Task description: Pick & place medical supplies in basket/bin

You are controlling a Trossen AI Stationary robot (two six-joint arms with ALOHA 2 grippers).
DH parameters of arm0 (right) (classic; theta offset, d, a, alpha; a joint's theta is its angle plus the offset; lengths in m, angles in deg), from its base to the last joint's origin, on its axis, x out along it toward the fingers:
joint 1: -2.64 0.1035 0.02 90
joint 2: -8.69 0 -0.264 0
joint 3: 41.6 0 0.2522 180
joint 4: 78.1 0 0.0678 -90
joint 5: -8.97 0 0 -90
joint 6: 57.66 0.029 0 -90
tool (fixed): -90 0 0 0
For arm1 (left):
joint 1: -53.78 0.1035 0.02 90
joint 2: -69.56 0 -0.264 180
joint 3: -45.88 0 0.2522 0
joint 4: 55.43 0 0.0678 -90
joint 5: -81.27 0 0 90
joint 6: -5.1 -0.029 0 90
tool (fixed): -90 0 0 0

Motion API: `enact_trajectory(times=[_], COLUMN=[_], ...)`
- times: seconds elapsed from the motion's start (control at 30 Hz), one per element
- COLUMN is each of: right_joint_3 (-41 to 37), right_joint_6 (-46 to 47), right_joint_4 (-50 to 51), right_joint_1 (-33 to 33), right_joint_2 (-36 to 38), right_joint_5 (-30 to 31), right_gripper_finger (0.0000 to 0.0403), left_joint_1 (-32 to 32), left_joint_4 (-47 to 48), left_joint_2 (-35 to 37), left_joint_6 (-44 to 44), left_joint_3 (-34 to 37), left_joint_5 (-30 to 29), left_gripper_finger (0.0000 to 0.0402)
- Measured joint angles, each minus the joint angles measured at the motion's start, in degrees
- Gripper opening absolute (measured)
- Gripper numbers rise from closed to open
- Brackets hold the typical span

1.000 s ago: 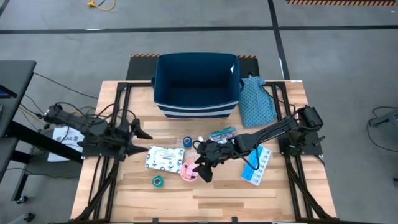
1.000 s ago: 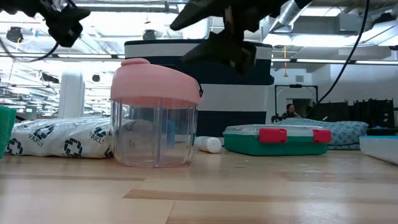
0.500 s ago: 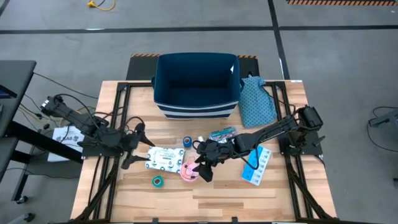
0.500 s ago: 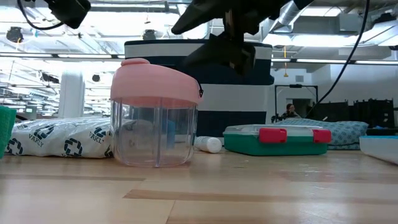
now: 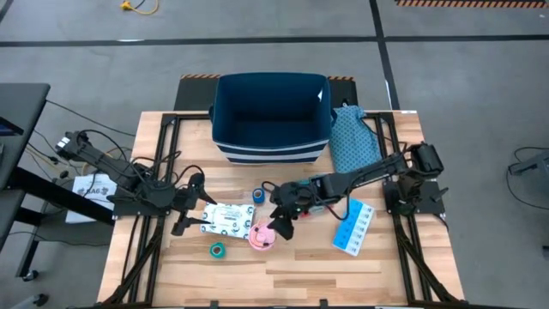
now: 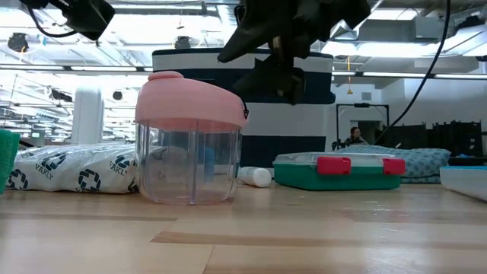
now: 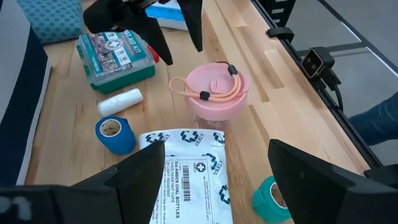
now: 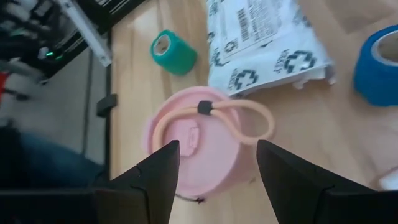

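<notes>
We are seeing the right gripper (image 5: 280, 225) hanging just above the pink cup (image 5: 262, 237), near the middle of the table (image 5: 395, 257). Its fingers (image 8: 155, 180) are standing apart, one on each side of the pink lid in the right wrist view, and they are holding nothing. In the low view the gripper (image 6: 278, 57) is staying above the lid, not touching it.

The left gripper (image 5: 190, 212) is waiting at the left side of the table, just beside the white packet (image 5: 225, 218). Its fingers (image 7: 134, 180) are also wide apart and empty, with the packet (image 7: 194, 174) lying between and beyond them in the left wrist view.

The cup (image 7: 217, 92) is standing upright, with a peach cord lying on its lid. The packet is touching it or almost touching it; we cannot tell which. The blue roll (image 5: 258, 196) and the white tube (image 7: 120, 101) are lying near the packet, toward the bin (image 5: 271, 120). The green roll (image 5: 218, 250) is lying near the front edge. The teal box (image 7: 116, 54) is lying under the right arm. The pill organiser (image 5: 353, 227) is lying on the right part of the table. The navy bin is standing at the far edge, and none of the supplies is showing inside it.
</notes>
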Motion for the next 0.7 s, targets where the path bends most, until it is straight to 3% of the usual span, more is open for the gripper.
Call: enact_trajectory(times=[0.23, 0.7], right_joint_3=[0.0, -0.3], right_joint_6=[0.5, 3.5], right_joint_4=[0.0, 1.5], right_joint_1=[-2.8, -4.4], right_joint_2=[0.0, -2.8], right_joint_5=[-7.8, -9.8], right_gripper_finger=[0.0203, 0.0205], left_joint_1=[0.0, 0.0], left_joint_4=[0.0, 0.0], left_joint_2=[0.0, 0.0], left_joint_6=[0.1, 0.3], left_joint_3=[0.0, 0.0], left_joint_5=[-0.2, -0.2], left_gripper_finger=[0.0276, 0.0276])
